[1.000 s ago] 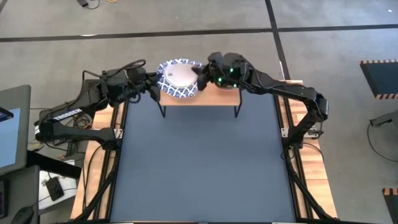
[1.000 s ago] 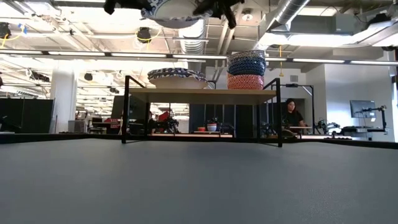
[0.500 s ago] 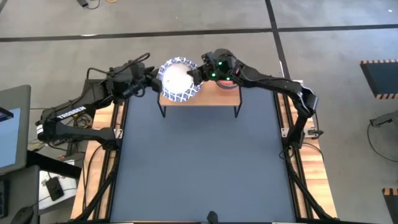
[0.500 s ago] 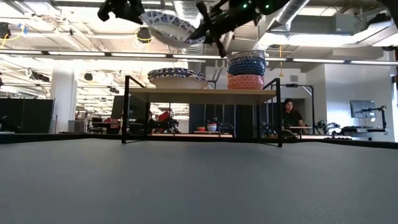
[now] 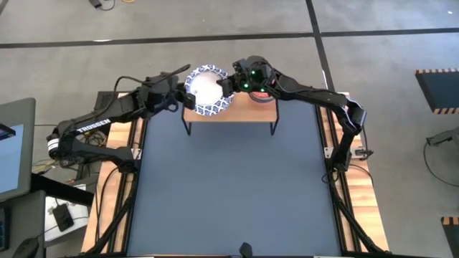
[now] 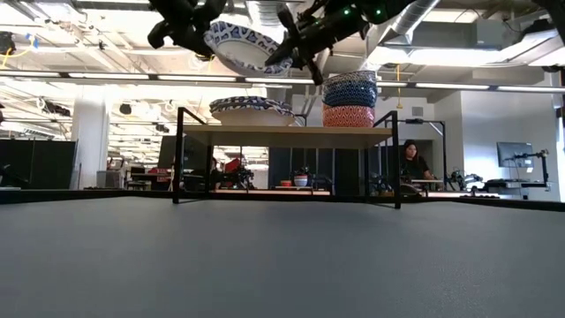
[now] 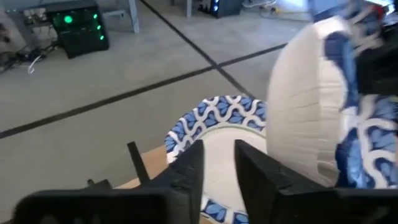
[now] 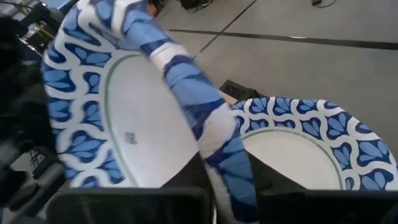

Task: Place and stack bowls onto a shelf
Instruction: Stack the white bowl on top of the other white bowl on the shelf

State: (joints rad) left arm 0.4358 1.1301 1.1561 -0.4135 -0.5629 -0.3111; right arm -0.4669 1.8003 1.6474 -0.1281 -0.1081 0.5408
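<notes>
White with a blue patterned rim, the wide round bowl (image 6: 245, 46) hangs tilted near the top centre of the low view, above the left end of the small light-wood shelf on thin black legs (image 6: 284, 135). Seen from above, this tilted bowl (image 5: 208, 90) sits just above centre of the frame, over the shelf (image 5: 247, 112).

From the left of the high view, the left gripper (image 5: 183, 96) reaches to the bowl's left rim. In the low view the left gripper (image 6: 190, 22) is at that edge, but whether its fingers are closed on the rim cannot be told. The right gripper (image 5: 231, 85) comes from the right and meets the bowl's right rim; its wrist view shows the rim (image 8: 205, 130) passing between its dark fingers, so it is clamped on the bowl.

Another blue-and-white patterned bowl (image 6: 252, 109) rests on the shelf's left part, directly under the raised one. A stack of smaller bowls, dark blue over red (image 6: 350, 101), stands on the shelf's right end.

In the room beyond, at centre right of the low view, a person (image 6: 413, 165) is seated.
</notes>
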